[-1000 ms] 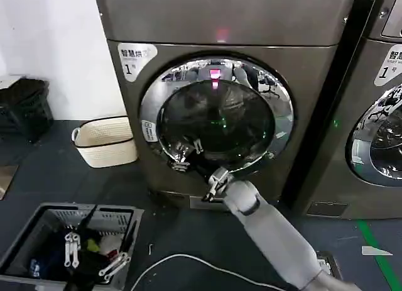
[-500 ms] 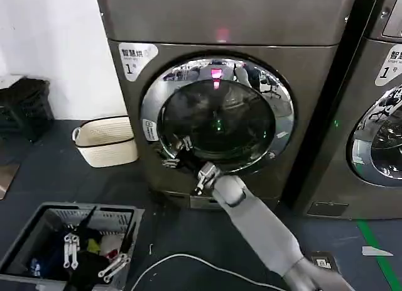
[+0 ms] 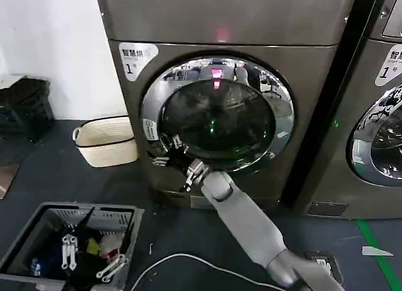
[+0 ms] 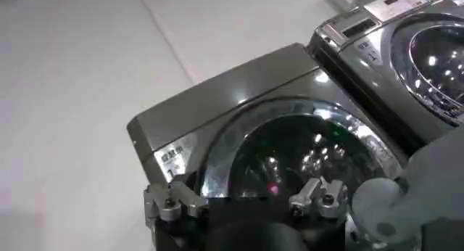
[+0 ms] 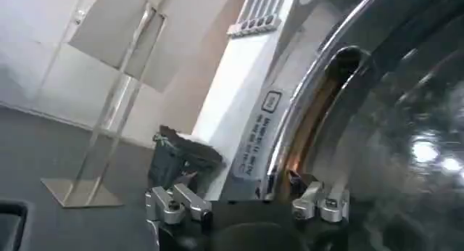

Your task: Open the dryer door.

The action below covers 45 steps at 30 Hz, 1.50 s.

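The right claw (image 3: 164,151) is up at the dryer door (image 3: 217,115), working the lower left of that wide chrome ring. The right wrist view puts its fingers spread apart, one fingertip (image 5: 168,202) out over the dark crate in the background and the other (image 5: 328,199) over the ring and dark glass. So the jaws sit open across the door's left edge, gripping nothing I can confirm. Whether a finger is hooked behind the rim I cannot tell from here.

The door itself sits flush in the front of the dryer (image 3: 226,27), round and nearly machine-wide, with no gap showing around it in the head view. That reads as shut: the opening is not yet done. The reach looks complete, and what is left, by my reckoning, is catching the edge and swinging the door out.

The left claw (image 4: 246,202) hangs low and well back from the machine, fingers open and empty, looking up at the door from below. It sits near the grey laundry basket (image 3: 38,231) on the floor, at the near left.
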Motion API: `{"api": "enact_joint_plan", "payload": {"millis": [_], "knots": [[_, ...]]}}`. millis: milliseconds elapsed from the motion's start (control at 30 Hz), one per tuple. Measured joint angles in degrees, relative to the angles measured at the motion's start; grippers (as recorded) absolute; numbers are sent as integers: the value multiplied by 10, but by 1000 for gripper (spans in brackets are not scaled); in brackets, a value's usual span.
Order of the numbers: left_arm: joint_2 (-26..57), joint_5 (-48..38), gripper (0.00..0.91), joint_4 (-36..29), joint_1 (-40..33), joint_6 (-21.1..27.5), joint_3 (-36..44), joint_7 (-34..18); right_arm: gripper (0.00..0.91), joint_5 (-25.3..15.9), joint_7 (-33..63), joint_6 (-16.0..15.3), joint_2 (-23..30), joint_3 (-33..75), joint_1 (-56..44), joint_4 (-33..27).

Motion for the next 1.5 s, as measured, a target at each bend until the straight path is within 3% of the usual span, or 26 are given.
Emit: {"api": "enact_joint_plan", "payload": {"millis": [400,667,1100,1300,1500], "knots": [[-2,1,907,0,-3,9,-9,2,907,47,-112,40,-28,-17,3,12],[2,-17,907,4,-17,26,-28,5,907,110,-215,65,-56,-27,-4,36],[35,-165,907,49,-107,126,-131,44,907,207,-410,62,-127,-31,-36,134],[67,-173,907,80,-163,155,-148,39,907,250,-497,57,-148,-35,-38,167],[102,-146,907,97,-204,170,-109,37,907,285,-591,44,-173,-25,-43,184]]}}
